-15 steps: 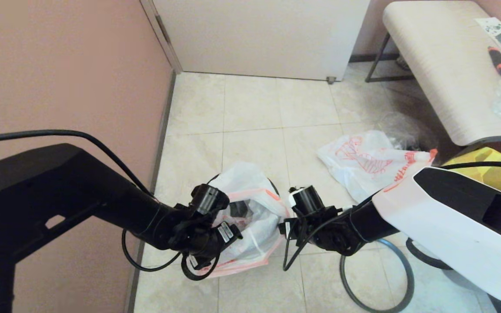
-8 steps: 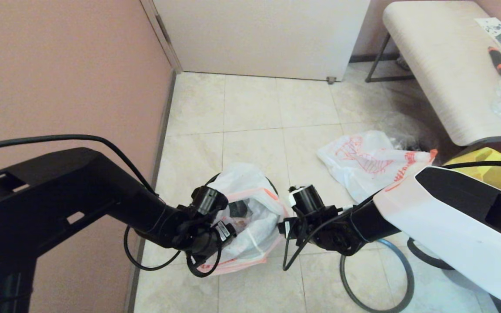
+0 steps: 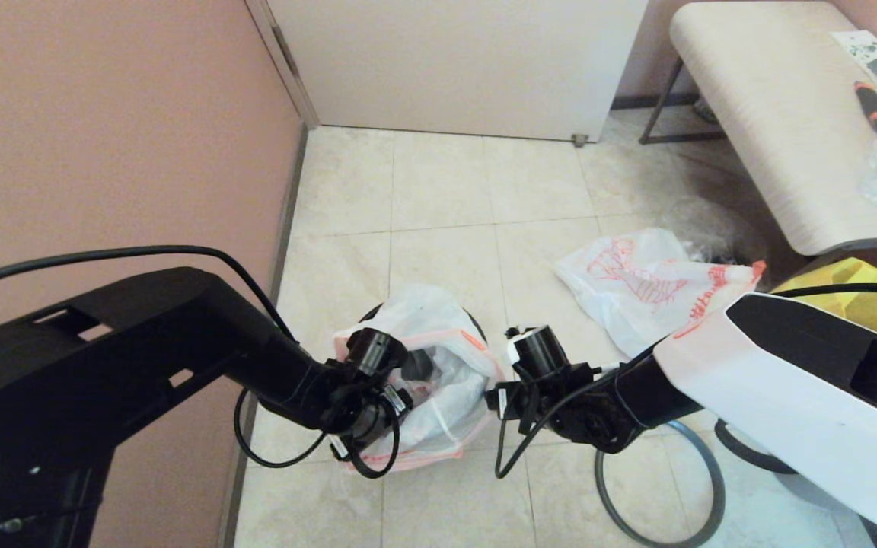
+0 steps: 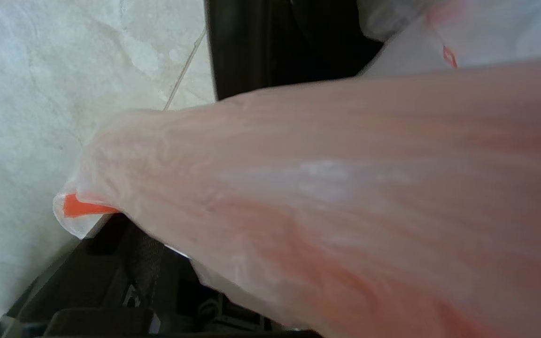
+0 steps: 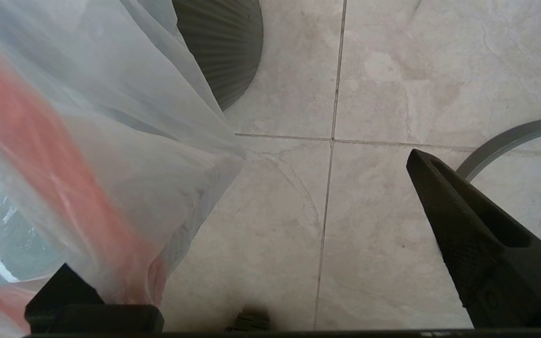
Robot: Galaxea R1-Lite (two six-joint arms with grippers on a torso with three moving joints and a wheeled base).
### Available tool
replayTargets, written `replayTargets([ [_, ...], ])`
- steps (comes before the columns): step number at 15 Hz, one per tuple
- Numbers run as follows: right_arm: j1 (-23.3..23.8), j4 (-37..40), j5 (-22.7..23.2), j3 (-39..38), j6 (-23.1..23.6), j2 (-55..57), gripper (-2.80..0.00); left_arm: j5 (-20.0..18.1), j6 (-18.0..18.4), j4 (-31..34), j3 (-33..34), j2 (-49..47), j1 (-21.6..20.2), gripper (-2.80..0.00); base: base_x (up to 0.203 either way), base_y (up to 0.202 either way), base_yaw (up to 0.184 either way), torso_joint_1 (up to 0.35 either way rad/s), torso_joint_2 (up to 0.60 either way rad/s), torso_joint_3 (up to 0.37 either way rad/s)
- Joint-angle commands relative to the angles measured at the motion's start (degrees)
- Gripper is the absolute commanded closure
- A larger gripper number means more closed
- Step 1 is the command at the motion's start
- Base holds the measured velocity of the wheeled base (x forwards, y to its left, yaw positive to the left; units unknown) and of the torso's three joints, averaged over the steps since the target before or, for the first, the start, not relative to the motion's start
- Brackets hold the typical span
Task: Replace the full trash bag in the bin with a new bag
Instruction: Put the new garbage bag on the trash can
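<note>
The black bin stands on the tiled floor, and the new bag, white with pinkish handles, sits in it with its mouth up. My left gripper is at the bag's near-left rim, and stretched pinkish film covers it beside the bin's black wall. My right gripper is open at the bag's right side. Film drapes over one finger; the other finger is bare. The full trash bag lies on the floor to the right. The grey hoop lies loose on the floor.
A pink wall runs close along the left and a white door stands at the back. A bench with a bottle stands far right, the yellow tote beneath it. Crumpled clear plastic lies nearby. The bin's ribbed side shows by the bag.
My left arm has moved down and slightly to the right, and the bag's left rim now stands out further left over the bin's edge. The right arm has barely moved.
</note>
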State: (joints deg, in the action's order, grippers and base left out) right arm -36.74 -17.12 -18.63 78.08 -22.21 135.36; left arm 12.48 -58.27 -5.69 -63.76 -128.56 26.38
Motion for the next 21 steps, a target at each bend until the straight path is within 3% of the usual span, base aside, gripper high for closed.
replayTargets([
  [1, -0.29, -0.11, 0.35, -0.03, -0.07, 0.08, -2.8, 0.27, -0.26, -0.11, -0.49, -0.64, 0.07, 0.0, 0.0, 0.0, 0.0, 0.0, 0.0, 0.0],
  [9, -2.89, 0.15, 0.52, 0.32, 0.33, 0.78, -2.8, 2.49, 2.56, -4.99, -1.01, -1.08, -4.09, 0.0, 0.0, 0.0, 0.0, 0.0, 0.0, 0.0],
  [13, -4.11, -0.22, 0.9, 0.08, 0.24, -0.17, -2.8, 6.76, 3.79, -8.41, -0.92, -2.15, -4.54, 0.0, 0.0, 0.0, 0.0, 0.0, 0.0, 0.0],
  [17, -4.67, -1.98, 3.93, -3.72, 0.09, -2.94, -2.8, 8.45, 4.53, -8.63, -2.6, -3.74, -6.42, 0.0, 0.0, 0.0, 0.0, 0.0, 0.0, 0.0],
  [21, -4.54, -10.2, 10.87, -12.43, 0.08, -6.28, -2.8, 8.97, 4.66, -8.63, -2.77, -4.06, -6.43, 0.0, 0.0, 0.0, 0.0, 0.0, 0.0, 0.0],
])
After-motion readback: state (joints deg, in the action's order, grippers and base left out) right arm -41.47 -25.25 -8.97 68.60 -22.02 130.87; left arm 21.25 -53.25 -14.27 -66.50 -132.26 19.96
